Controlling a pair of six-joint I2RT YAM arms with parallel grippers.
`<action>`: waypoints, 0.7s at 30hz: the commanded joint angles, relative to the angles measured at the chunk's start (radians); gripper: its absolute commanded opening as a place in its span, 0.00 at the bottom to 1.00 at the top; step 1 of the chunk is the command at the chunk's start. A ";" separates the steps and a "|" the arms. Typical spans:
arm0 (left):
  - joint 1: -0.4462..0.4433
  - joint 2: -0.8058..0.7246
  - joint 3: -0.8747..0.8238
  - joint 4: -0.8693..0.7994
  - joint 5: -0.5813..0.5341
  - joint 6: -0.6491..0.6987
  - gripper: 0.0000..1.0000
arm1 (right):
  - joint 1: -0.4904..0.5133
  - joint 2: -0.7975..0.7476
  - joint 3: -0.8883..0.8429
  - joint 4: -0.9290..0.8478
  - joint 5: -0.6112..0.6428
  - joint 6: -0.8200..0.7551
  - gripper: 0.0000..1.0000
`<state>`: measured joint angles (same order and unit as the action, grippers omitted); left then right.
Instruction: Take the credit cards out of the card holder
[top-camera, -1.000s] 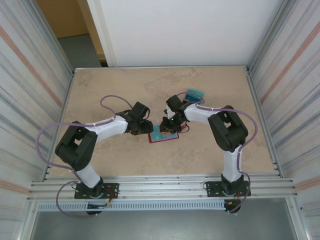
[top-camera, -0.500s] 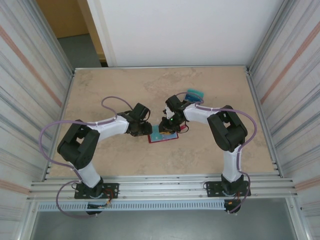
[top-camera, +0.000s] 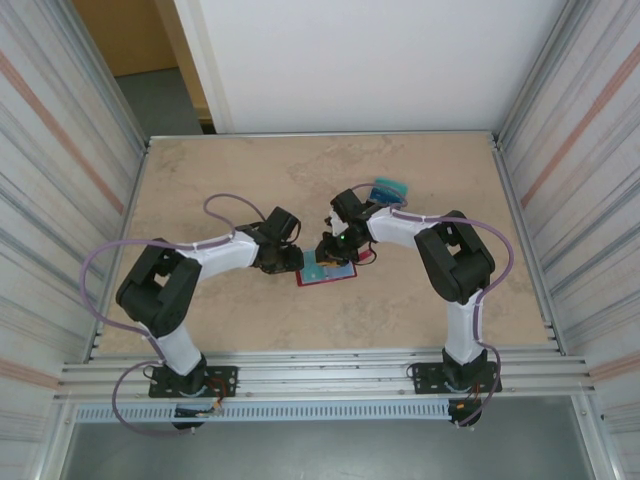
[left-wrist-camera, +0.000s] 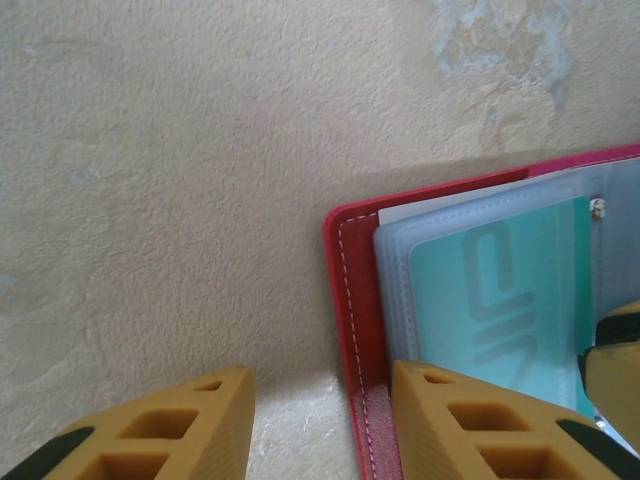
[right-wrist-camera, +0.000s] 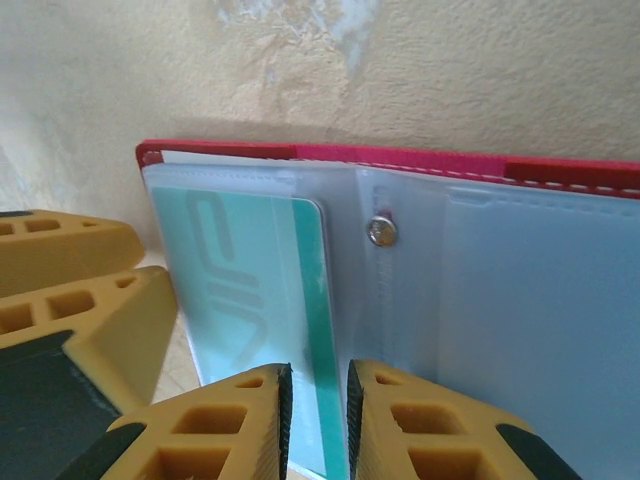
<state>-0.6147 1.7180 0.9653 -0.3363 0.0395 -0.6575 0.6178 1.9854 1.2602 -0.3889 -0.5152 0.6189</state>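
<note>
The red card holder (top-camera: 322, 282) lies open on the table between both grippers. A teal credit card (left-wrist-camera: 500, 300) sits in its see-through left pocket, partly slid out. My left gripper (left-wrist-camera: 320, 380) is open at the holder's left side. One finger (left-wrist-camera: 470, 430) rests on the pocket edge, the other on the bare table, and the red border (left-wrist-camera: 350, 290) lies between them. My right gripper (right-wrist-camera: 317, 372) hovers over the card (right-wrist-camera: 240, 290) with its jaws a narrow gap apart. The card's bare strip shows in that gap. In the top view the left gripper (top-camera: 293, 260) and right gripper (top-camera: 332, 250) nearly touch.
A small pile of teal cards (top-camera: 388, 188) lies on the table behind the right arm. The holder's right pockets (right-wrist-camera: 540, 300) look pale and hold nothing I can see. Ribbed metal walls (top-camera: 60, 200) enclose the tabletop on both sides.
The left arm's elbow has edged slightly to the right. The holder and the right arm have not visibly moved.
</note>
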 joint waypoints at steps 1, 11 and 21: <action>0.003 0.021 -0.006 -0.020 -0.014 0.003 0.41 | 0.003 0.030 0.013 0.009 -0.028 0.016 0.24; 0.002 0.031 0.002 -0.026 -0.017 0.004 0.41 | -0.007 0.042 -0.013 0.056 -0.075 0.029 0.24; 0.003 0.039 0.000 -0.032 -0.018 0.005 0.40 | -0.035 -0.028 -0.113 0.309 -0.285 0.130 0.21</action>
<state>-0.6144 1.7226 0.9657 -0.3397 0.0311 -0.6575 0.5724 1.9968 1.1637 -0.1932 -0.6853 0.7006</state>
